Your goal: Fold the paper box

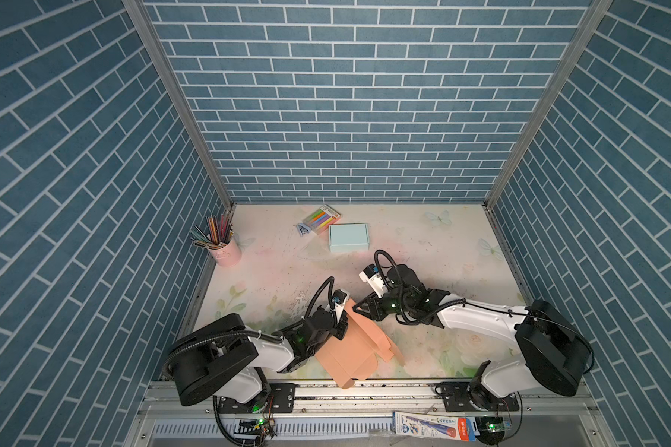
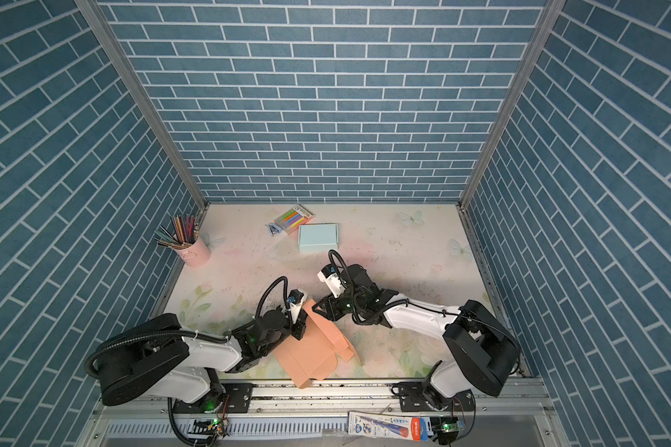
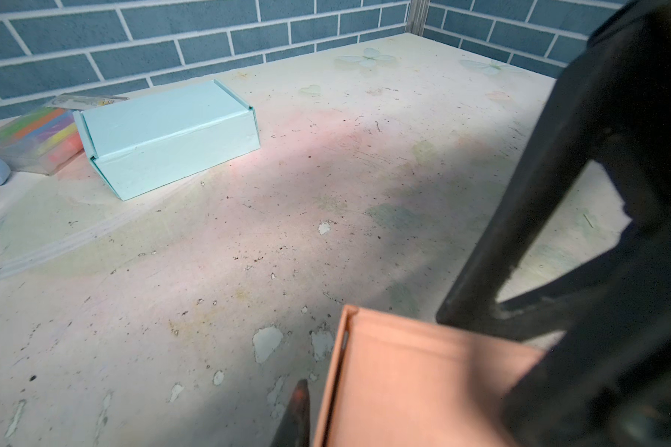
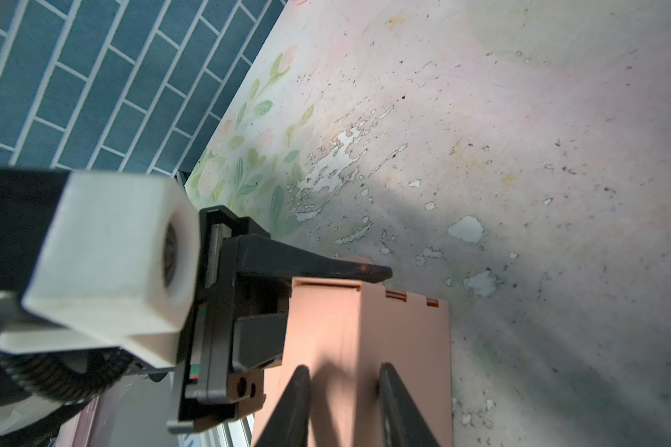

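Right fingers (image 4: 294, 406) apart above paper box (image 4: 364, 333): right wrist view only.

Legible: only "HB", in a blue circle on the blister pack (image 1: 434, 425) just left of the right arm's base (image 1: 477, 398); remaining print there too small.

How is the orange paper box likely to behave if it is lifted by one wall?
The paper box probably flexes: its thin flaps stand loose, unlocked. Hollow card, so likely light. Its corner overhangs the front edge of the table, so a push might tip it off.
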### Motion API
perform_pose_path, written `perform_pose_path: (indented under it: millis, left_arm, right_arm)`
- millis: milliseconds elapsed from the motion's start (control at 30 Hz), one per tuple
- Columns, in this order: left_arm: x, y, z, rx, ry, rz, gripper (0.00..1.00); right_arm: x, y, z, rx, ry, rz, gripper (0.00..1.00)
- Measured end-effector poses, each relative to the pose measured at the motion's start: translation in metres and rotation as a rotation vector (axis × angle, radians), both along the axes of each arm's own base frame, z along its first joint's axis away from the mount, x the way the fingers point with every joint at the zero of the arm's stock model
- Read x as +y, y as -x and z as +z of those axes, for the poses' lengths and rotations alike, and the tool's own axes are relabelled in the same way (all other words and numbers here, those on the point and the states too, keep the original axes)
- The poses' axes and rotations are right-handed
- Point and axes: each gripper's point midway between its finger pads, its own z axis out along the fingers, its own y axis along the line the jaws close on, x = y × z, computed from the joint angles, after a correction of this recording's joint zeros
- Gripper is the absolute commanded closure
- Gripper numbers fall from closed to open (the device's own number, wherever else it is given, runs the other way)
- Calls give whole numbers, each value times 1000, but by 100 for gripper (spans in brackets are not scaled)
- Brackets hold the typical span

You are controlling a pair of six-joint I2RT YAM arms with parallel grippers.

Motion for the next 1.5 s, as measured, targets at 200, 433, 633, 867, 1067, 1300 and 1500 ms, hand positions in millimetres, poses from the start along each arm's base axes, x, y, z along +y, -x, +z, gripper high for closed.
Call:
perform_pose_path:
  millis: [200,433,633,867,1067,1300,1500]
  left_arm:
    - [1,1,-6,8,-6,1,74]
    - [1,0,-18,22,-25,1,75]
    - [1,1,-30,38,-42,4,85]
    - [-2,1,-29,37,-30,-3,92]
    - [-4,2,-24,33,-19,-9,92]
    - [-5,3,-18,25,-1,-12,84]
    - [-7,4,-18,31,7,-16,84]
  right_arm:
    - [-2,0,0,-2,7,-7,65]
    - [-2,-2,-1,8,10,-25,65]
    - [-4,-2,0,8,10,-33,66]
    - [-9,1,3,4,2,-44,66]
    - [-18,0,21,1,-42,-71,63]
    - [-25,-6,43,-26,-88,-97,61]
    - [-27,-6,32,-1,-60,-101,62]
